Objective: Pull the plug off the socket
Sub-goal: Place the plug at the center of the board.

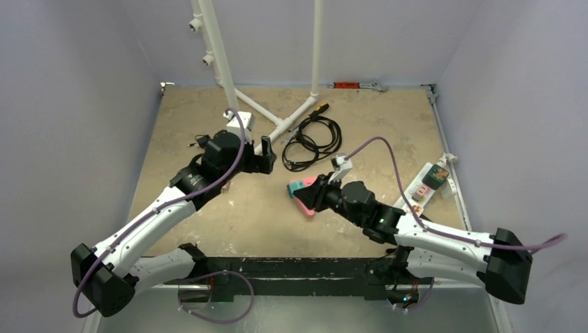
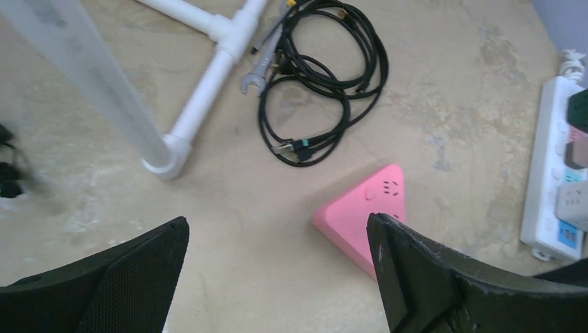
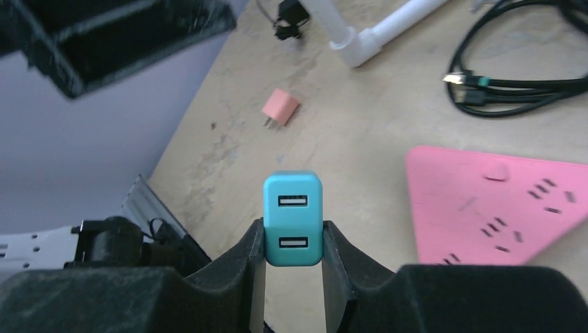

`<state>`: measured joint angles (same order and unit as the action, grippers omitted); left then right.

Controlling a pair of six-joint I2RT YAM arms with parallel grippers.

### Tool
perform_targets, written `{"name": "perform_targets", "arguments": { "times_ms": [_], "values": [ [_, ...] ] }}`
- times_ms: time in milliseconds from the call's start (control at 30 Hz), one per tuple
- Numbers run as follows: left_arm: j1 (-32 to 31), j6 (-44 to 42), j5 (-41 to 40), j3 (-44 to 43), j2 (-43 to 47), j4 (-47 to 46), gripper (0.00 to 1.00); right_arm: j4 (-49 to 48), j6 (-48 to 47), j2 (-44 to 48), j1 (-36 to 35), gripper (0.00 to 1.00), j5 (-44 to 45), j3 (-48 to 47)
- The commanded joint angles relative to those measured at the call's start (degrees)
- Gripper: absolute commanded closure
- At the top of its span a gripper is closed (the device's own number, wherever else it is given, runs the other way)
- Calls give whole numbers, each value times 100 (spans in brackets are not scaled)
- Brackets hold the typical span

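The right tool is squeezed tight on the teal plug, one finger on each side of it. The plug faces the wrist camera and shows two little slots, one above the other. No words can be read on it. The pink socket is shaped like a triangle and lies flat on the counter, just to the right of this tool. The plug is out of the socket, and its holes can be seen. A small pink plug lies on the counter ahead of the right tool and a bit to the left, on its own. The left tool has its fingers wide apart and holds nothing. It hangs above the counter, and the pink socket sits below, close to its right finger. Ahead of the left tool lie the black cables in a loose loop, beside a white pipe. Far to its right is a white power strip with a blue sticker too small to read.
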<state>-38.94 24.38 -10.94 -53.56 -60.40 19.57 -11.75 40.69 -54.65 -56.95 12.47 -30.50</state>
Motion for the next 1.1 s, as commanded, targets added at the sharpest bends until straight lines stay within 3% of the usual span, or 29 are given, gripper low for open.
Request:
{"name": "perform_targets", "arguments": {
  "times_ms": [0, 233, 467, 667, 1067],
  "values": [
    [443, -1028, 272, -214, 247, 267, 1, -1302, -126, -623, -540, 100, 197, -55],
    [881, -1214, -269, 539, 1084, -557, 1, -2018, -213, -2237, -914, 100, 315, -682],
    [944, -1102, -1369, 671, 1101, -454, 1, -2143, -595, -3644, -994, 100, 427, -1685],
    [1158, -959, -1726, 670, 1125, -361, 1, -1865, -625, -4881, -994, 100, 647, -2627],
    [1239, -970, -1727, 808, 1284, -450, 1, -2125, -618, -6257, -994, 98, 817, -3655]
  ]
}}
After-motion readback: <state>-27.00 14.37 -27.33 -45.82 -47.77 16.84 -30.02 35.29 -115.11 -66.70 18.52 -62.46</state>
